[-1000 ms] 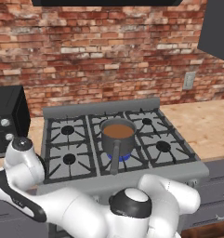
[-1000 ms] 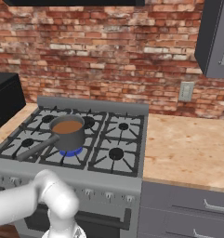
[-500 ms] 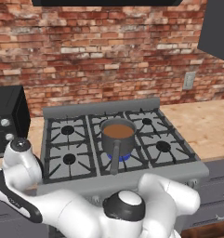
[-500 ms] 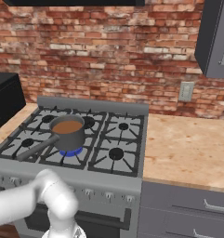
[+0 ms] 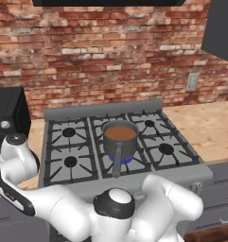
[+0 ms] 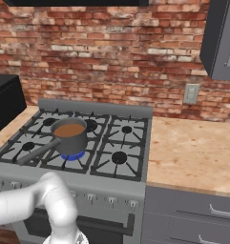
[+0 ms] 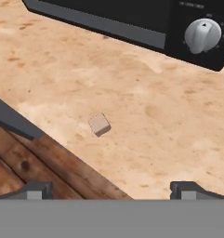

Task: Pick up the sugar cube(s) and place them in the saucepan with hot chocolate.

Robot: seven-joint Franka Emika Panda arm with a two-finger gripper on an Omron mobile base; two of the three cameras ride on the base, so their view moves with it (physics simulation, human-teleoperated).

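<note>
On the wooden counter [image 7: 146, 107] beside the stove [image 5: 134, 175], one small pale sugar cube [image 7: 99, 124] lies alone, near the counter's front edge. From the cube, the black microwave [image 7: 132, 21] stands toward twelve to one o'clock in the hand view, its round white dial [image 7: 202, 35] at about two o'clock. The gripper [image 7: 111, 188] hangs above the counter with its two dark fingertips [image 7: 35, 189] spread wide at the bottom of the view, holding nothing; the cube sits at about eleven o'clock from their midpoint, apart from both. The saucepan [image 5: 120, 140] [image 6: 70, 136], full of brown liquid, rests on a lit burner in the middle of the stove, its long handle [image 5: 116, 160] pointing toward the front.
</note>
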